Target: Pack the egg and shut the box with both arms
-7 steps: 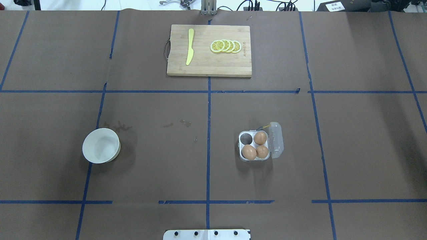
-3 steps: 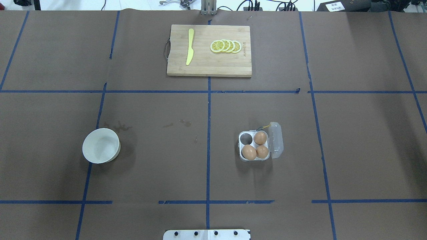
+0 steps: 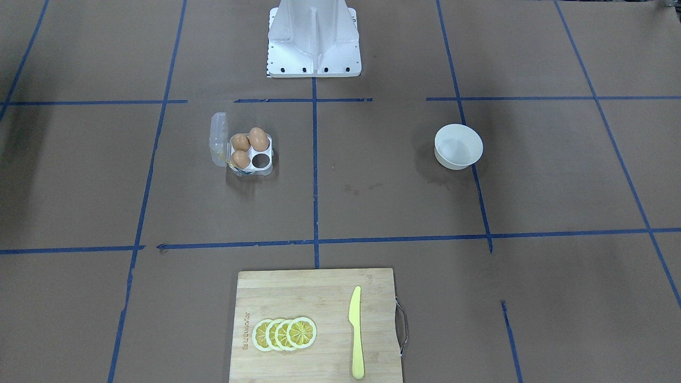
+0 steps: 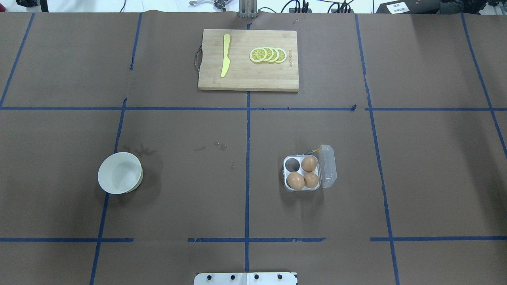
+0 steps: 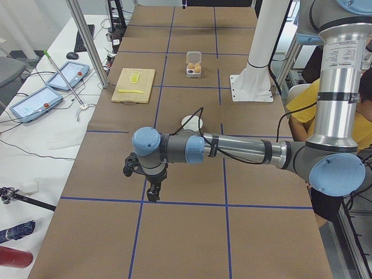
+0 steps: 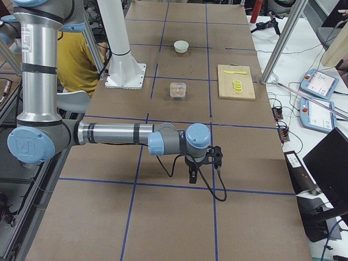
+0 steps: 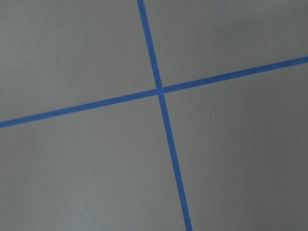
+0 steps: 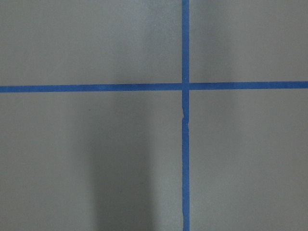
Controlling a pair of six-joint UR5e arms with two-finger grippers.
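The brown paper-covered surface [image 4: 178, 158] is marked into squares by blue tape lines [image 4: 247, 130]. The left arm [image 5: 244, 151] stretches low over its left end and the right arm [image 6: 114, 133] over its right end, both well apart from the box. The white base [image 3: 314, 40] stands at the near edge. A wooden cutting board [image 4: 253, 81] lies at the far middle. The left hand [image 5: 152, 196] and right hand [image 6: 193, 176] each point down over a tape crossing; I cannot tell whether either is released or clenched. A white bowl [image 4: 120, 174] sits near left. The clear box [image 4: 292, 163] sits right of the centre line, its lid [image 4: 328, 166] swung out to the right. A yellow knife [image 4: 225, 55] and lemon slices [image 4: 267, 55] lie on the board. Three eggs [image 4: 296, 180] fill three cells; the far-left cell is open.
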